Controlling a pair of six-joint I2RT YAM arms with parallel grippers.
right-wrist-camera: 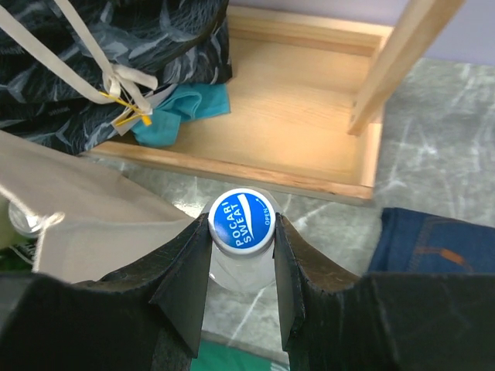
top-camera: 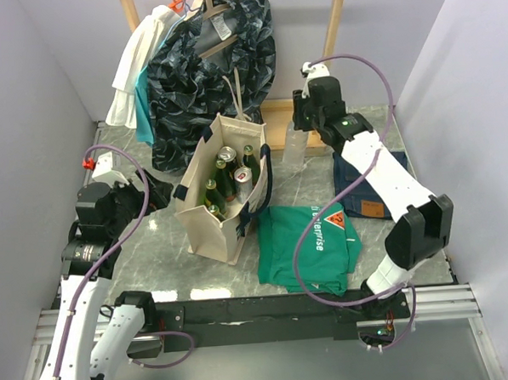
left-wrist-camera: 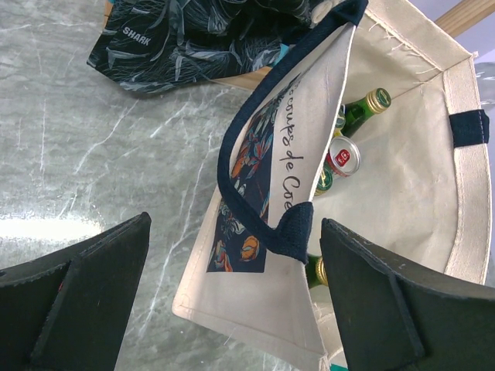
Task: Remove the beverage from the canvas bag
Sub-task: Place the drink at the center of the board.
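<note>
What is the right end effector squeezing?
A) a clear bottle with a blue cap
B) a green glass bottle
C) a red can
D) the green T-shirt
A: the right end effector is shut on the clear bottle, whose blue cap reads Pocari Sweat in the right wrist view.

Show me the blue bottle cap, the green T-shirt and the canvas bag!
blue bottle cap [right-wrist-camera: 242,220]: right wrist view, middle of its top.
green T-shirt [top-camera: 279,257]: top view, its plain left side.
canvas bag [top-camera: 207,231]: top view, its near outer wall.
</note>
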